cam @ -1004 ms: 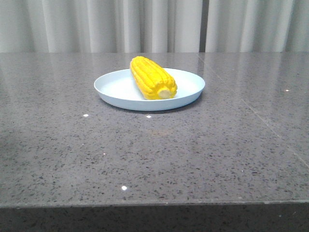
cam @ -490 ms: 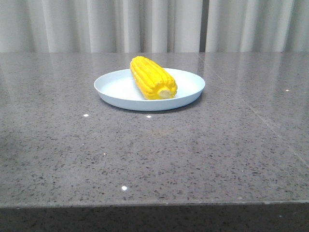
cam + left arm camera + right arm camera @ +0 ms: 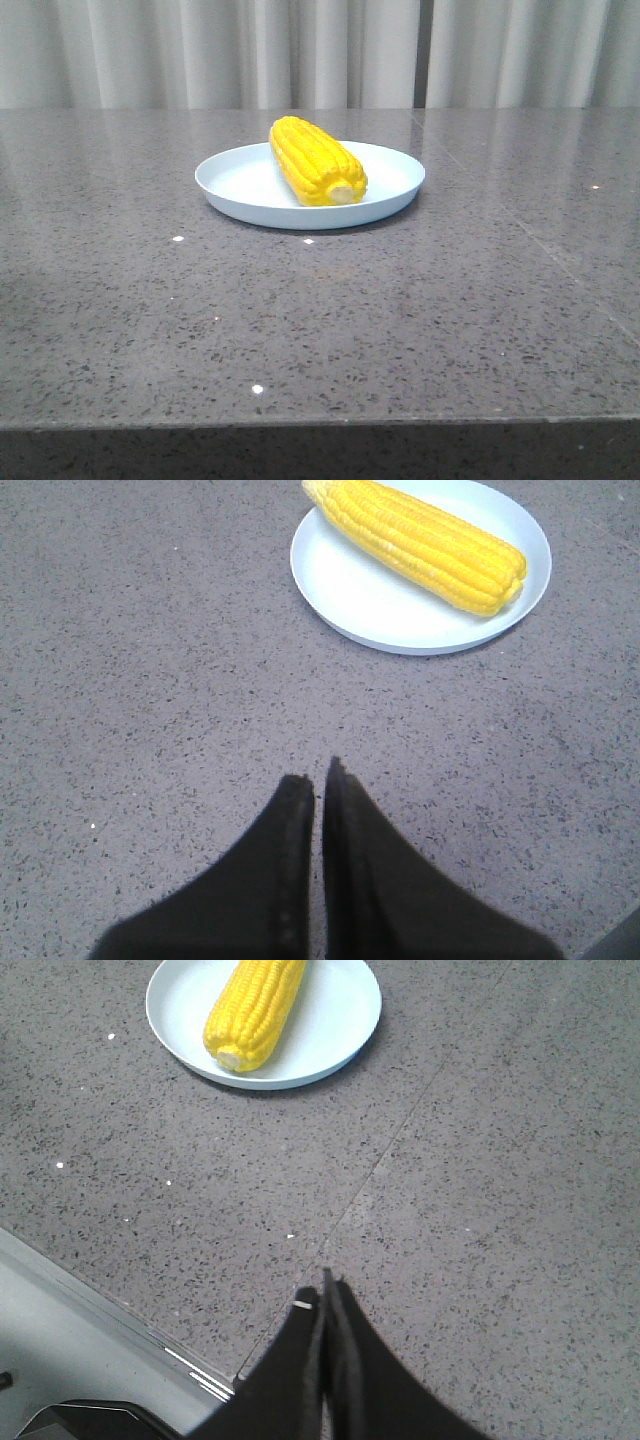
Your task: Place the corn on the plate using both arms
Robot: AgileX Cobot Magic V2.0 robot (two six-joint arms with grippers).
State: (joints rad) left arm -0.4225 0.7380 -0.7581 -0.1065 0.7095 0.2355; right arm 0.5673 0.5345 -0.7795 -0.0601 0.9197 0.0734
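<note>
A bright yellow corn [image 3: 316, 162] lies across the pale blue-white plate [image 3: 235, 190] in the middle of the grey table, its pale cut stub toward the front. Both wrist views show the same pair: the corn [image 3: 420, 542] on the plate [image 3: 345, 590], and the corn [image 3: 254, 1010] on the plate [image 3: 340, 1010]. My left gripper [image 3: 320, 775] is shut with nothing between its fingers, well back from the plate. Over the table's near edge, my right gripper [image 3: 322, 1288] is shut and empty too. Neither gripper appears in the front view.
The speckled grey stone table [image 3: 330, 320] stretches around the plate, with a seam line [image 3: 400, 1140] running across it on the right. Its front edge [image 3: 110, 1305] shows beside my right gripper. Pale curtains [image 3: 320, 50] hang behind the table.
</note>
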